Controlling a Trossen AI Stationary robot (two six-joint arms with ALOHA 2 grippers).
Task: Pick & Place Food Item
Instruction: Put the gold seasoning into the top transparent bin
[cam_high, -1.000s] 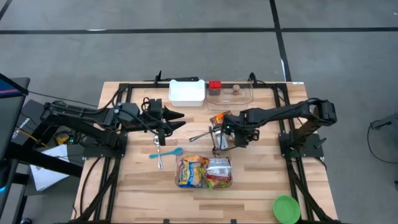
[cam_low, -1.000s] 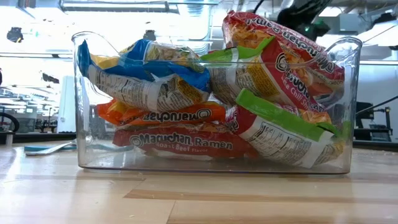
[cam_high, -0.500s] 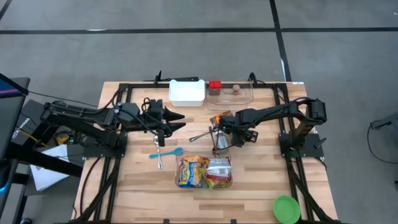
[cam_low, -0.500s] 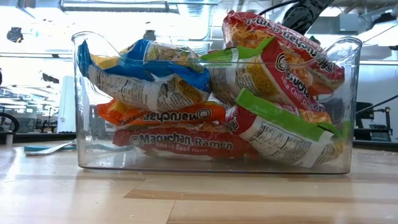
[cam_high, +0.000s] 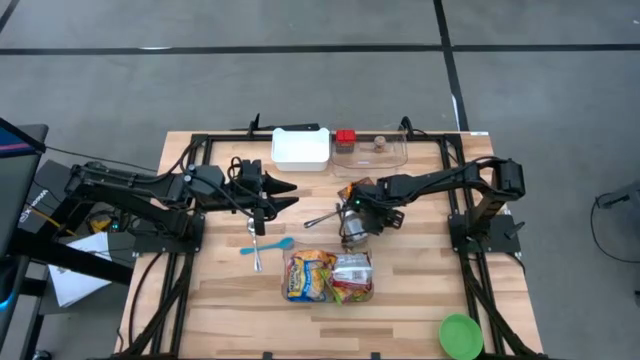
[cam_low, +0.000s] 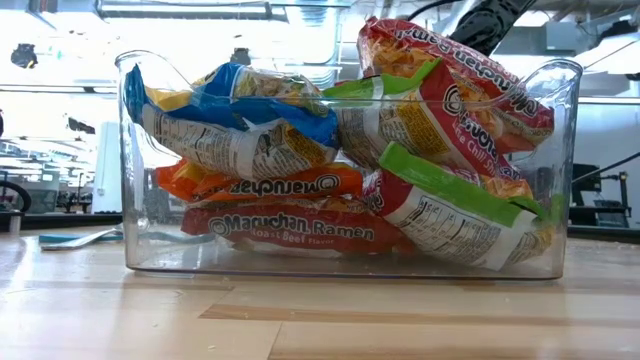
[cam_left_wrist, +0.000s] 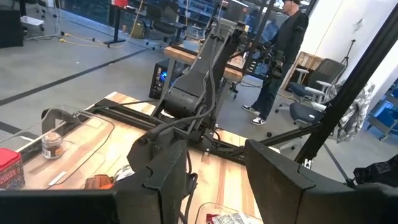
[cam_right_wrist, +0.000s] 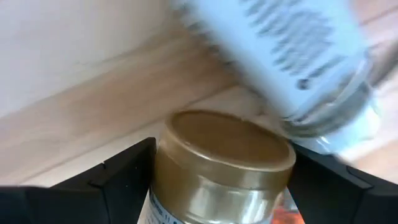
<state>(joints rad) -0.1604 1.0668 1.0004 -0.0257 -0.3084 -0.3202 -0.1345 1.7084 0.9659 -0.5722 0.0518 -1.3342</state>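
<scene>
Gold-lidded jar (cam_right_wrist: 224, 158): we see it between right gripper (cam_high: 352, 222) fingers, jaws clamped on it.
Left gripper (cam_high: 283, 194): waiting left of centre, half open, empty.

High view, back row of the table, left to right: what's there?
White container → red box → clear tray holding a small jar.

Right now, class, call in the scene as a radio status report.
Right gripper holding gold-lidded jar at table centre. Left gripper empty, waiting left of centre. Clear bin of ramen packs just in front of the jar.
</scene>
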